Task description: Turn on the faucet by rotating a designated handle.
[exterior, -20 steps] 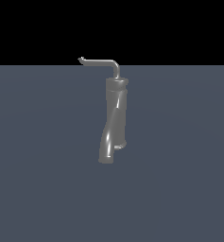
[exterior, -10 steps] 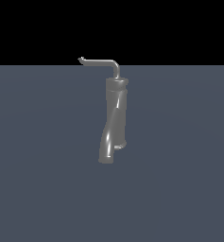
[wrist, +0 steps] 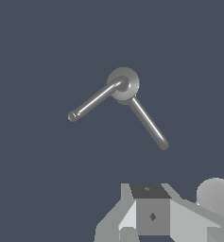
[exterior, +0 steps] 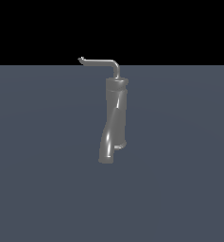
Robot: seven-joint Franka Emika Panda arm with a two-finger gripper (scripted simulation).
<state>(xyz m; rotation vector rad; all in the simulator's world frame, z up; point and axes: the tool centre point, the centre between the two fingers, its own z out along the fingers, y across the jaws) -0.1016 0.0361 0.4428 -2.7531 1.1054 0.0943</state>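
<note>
No change vs 0.5 s ago: one faucet (exterior: 114, 118) upright, its one handle (exterior: 100, 62) pointing to 9 o'clock in exterior view. No readable writing. Gripper (wrist: 151, 217) partly in wrist view, apart from handle; open/closed can't tell.

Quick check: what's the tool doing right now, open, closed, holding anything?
Tool: cannot be told. Only part of the wrist hardware shows in the wrist view, fingers out of frame; it is clear of the faucet and handle.

Only part of the hand (wrist: 153, 215) shows; fingers unseen.
</note>
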